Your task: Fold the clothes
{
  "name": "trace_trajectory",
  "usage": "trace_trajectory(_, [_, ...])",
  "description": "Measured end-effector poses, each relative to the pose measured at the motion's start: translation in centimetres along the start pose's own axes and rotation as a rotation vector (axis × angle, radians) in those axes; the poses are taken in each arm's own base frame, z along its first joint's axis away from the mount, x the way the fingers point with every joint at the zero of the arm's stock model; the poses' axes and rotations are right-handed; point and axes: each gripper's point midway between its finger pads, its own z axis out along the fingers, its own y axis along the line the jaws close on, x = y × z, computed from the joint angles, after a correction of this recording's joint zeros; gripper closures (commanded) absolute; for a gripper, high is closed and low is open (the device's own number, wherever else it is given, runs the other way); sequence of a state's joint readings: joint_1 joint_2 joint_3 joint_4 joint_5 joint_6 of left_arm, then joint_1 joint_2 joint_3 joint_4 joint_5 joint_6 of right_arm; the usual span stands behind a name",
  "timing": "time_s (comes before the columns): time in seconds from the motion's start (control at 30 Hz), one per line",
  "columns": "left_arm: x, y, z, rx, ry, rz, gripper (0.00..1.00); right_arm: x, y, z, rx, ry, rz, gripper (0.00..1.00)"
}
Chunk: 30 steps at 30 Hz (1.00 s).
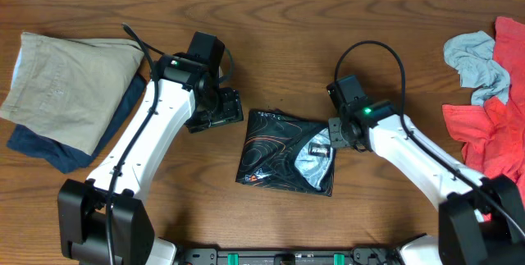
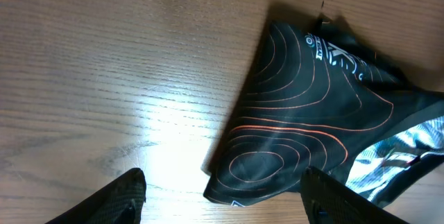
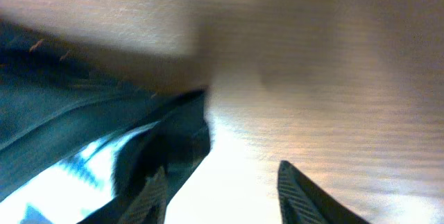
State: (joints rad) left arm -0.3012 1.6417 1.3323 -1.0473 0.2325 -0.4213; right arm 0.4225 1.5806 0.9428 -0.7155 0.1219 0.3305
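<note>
The black jersey (image 1: 283, 150) with thin orange contour lines lies folded into a small square at the table's middle, its silvery-white inside showing at the right. My left gripper (image 1: 220, 116) is open just left of its upper left corner. In the left wrist view the jersey (image 2: 305, 120) lies ahead of the open fingers (image 2: 222, 196), apart from them. My right gripper (image 1: 332, 134) is open at the jersey's right edge. In the right wrist view the dark fabric (image 3: 166, 134) lies beside the left finger of the open jaws (image 3: 222, 189); I cannot tell if they touch.
A folded beige garment (image 1: 66, 84) lies on a navy one (image 1: 49, 146) at the far left. A grey cloth (image 1: 476, 60) and red clothes (image 1: 492, 125) are heaped at the far right. Bare wood table (image 1: 271, 52) surrounds the jersey.
</note>
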Motion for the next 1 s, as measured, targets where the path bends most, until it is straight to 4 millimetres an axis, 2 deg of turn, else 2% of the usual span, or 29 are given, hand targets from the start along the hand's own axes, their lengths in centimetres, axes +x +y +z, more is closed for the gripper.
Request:
trace_trajectory(0.23, [0.0, 0.0, 0.0, 0.0, 0.0, 0.0, 0.27, 1.2, 3.0, -3.5, -0.208, 0.015, -0.007, 0.59])
trace_trajectory(0.5, [0.0, 0.0, 0.0, 0.0, -0.001, 0.0, 0.27, 3.7, 7.8, -4.9, -0.378, 0.07, -0.153, 0.61])
trace_trajectory(0.73, [0.0, 0.0, 0.0, 0.0, -0.001, 0.0, 0.27, 5.0, 10.4, -4.2, -0.425, 0.082, -0.233, 0.61])
trace_trajectory(1.0, [0.0, 0.0, 0.0, 0.0, -0.001, 0.0, 0.27, 6.4, 11.2, -2.4, -0.423, 0.132, -0.25, 0.61])
